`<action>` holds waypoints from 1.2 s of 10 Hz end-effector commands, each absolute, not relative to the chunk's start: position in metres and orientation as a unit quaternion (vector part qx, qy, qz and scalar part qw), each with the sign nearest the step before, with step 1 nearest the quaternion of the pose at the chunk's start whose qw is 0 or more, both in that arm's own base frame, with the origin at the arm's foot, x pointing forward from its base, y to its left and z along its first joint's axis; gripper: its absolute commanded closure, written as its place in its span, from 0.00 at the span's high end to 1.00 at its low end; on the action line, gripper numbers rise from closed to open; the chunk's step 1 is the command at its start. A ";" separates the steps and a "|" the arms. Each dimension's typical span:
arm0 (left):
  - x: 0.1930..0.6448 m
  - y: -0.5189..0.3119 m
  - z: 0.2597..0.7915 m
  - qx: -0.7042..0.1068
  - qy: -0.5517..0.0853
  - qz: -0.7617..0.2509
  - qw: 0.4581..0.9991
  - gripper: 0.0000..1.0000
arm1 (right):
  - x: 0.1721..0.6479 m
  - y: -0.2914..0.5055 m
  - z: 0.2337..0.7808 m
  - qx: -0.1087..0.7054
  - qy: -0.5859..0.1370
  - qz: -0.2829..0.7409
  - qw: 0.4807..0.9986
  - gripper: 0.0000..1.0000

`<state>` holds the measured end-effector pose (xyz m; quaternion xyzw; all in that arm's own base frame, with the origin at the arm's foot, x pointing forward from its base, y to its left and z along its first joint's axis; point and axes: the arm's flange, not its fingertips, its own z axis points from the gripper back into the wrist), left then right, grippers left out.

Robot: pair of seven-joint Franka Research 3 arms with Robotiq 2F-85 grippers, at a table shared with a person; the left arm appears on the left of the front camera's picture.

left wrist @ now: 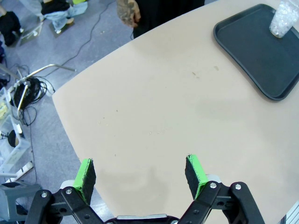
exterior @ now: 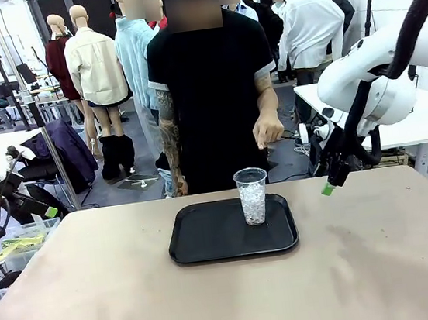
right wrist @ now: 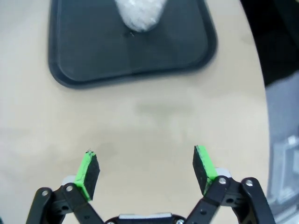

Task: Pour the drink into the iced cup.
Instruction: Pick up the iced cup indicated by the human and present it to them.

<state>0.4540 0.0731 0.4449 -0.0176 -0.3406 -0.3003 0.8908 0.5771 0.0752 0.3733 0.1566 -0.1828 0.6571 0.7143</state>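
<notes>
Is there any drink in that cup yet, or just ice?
Just ice: the upright cup on the black tray looks white throughout, no brown liquid.

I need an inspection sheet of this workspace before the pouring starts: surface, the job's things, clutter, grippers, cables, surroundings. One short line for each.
Surface: beige table, bare apart from a black tray near its middle.
Job's things: clear cup upright on the tray, filled with white ice, no brown liquid in it.
Clutter: nothing seen on the table; plastic bins stand beside its left edge.
Grippers: left gripper open and empty above the table's edge; right gripper open and empty above bare table, apart from the tray.
Cables: loose cables on the floor beside the table.
Surroundings: a person stands at the far side, behind the tray.
</notes>
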 end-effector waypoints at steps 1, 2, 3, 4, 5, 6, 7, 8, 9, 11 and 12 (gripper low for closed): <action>0.454 0.075 0.446 -0.016 -0.341 -0.300 0.891 1.00 | 0.602 0.072 0.358 0.220 -0.209 0.677 0.671 1.00; 0.454 0.075 0.446 -0.016 -0.341 -0.300 0.891 1.00 | 0.606 0.079 0.349 0.246 -0.213 0.680 0.658 1.00; 0.454 0.075 0.446 -0.016 -0.341 -0.300 0.891 1.00 | 0.608 0.085 0.338 0.274 -0.215 0.687 0.638 1.00; 0.454 0.075 0.446 -0.016 -0.341 -0.300 0.891 1.00 | 0.610 0.091 0.329 0.288 -0.215 0.690 0.629 1.00; 0.454 0.075 0.446 -0.016 -0.341 -0.300 0.891 1.00 | 0.611 0.094 0.320 0.303 -0.230 0.691 0.615 1.00; 0.454 0.075 0.446 -0.016 -0.341 -0.300 0.891 1.00 | 0.610 0.099 0.310 0.324 -0.240 0.691 0.600 1.00; 0.454 0.075 0.446 -0.016 -0.341 -0.300 0.891 1.00 | 0.607 0.103 0.305 0.329 -0.263 0.683 0.597 1.00; 0.454 0.075 0.446 -0.016 -0.341 -0.300 0.891 1.00 | 0.603 0.107 0.301 0.332 -0.282 0.678 0.592 1.00; 0.454 0.075 0.446 -0.016 -0.341 -0.300 0.891 1.00 | 0.597 0.112 0.296 0.327 -0.305 0.668 0.595 1.00; 0.454 0.075 0.446 -0.016 -0.341 -0.300 0.891 1.00 | 0.587 0.126 0.289 0.331 -0.332 0.661 0.586 1.00; 0.454 0.075 0.446 -0.016 -0.341 -0.300 0.891 1.00 | 0.586 0.134 0.286 0.339 -0.340 0.659 0.580 1.00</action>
